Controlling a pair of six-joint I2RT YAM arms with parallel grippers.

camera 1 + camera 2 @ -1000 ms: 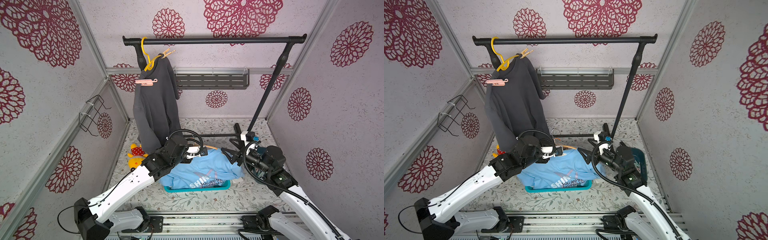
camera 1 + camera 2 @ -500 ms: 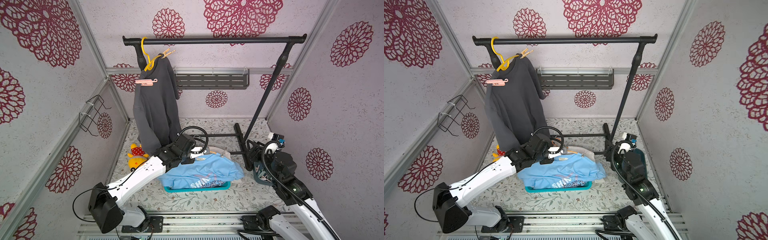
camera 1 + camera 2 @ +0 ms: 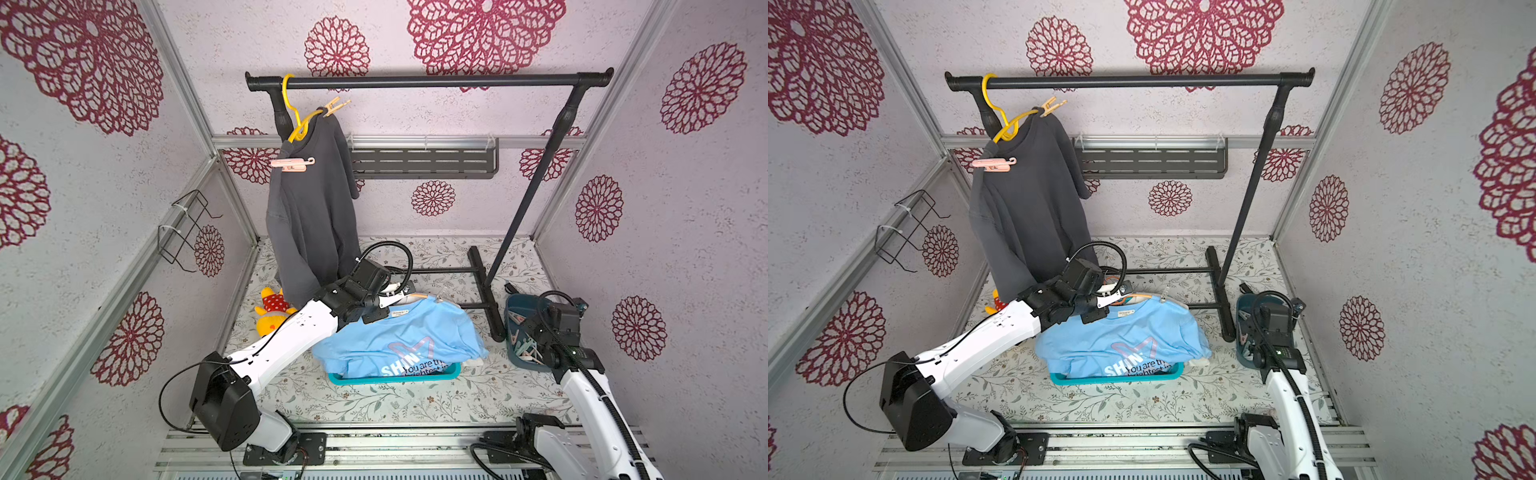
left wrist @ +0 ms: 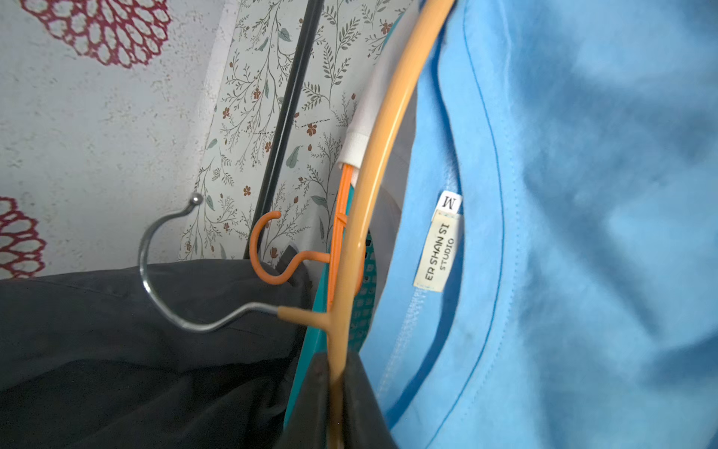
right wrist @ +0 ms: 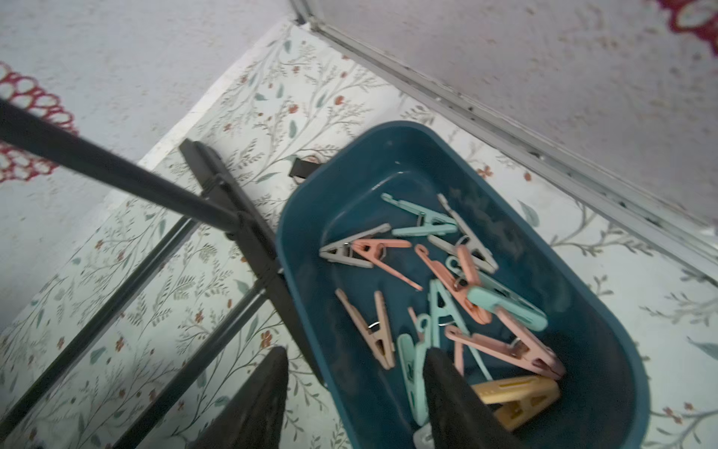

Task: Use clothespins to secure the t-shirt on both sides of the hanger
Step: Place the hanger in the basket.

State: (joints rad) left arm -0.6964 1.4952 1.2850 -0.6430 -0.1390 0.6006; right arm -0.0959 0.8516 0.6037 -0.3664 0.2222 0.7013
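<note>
— What garments do I have?
— I count three: one grey shirt (image 3: 311, 224), one blue t-shirt (image 3: 399, 336), one white garment (image 4: 359, 130) under it.
— Hangers?
— Three: a yellow hanger (image 3: 297, 126), a tan hanger (image 4: 367, 182), an orange hanger (image 4: 339, 219).
— And clothespins (image 5: 450, 283)?
— Two clipped on the grey shirt, a pink clothespin (image 3: 291, 164) and a peach clothespin (image 3: 337, 106). In the blue bin (image 5: 388, 155) I make roughly a dozen; they overlap.
— Anything else?
— One teal basket (image 3: 353, 379), one plush toy (image 3: 272, 309).
</note>
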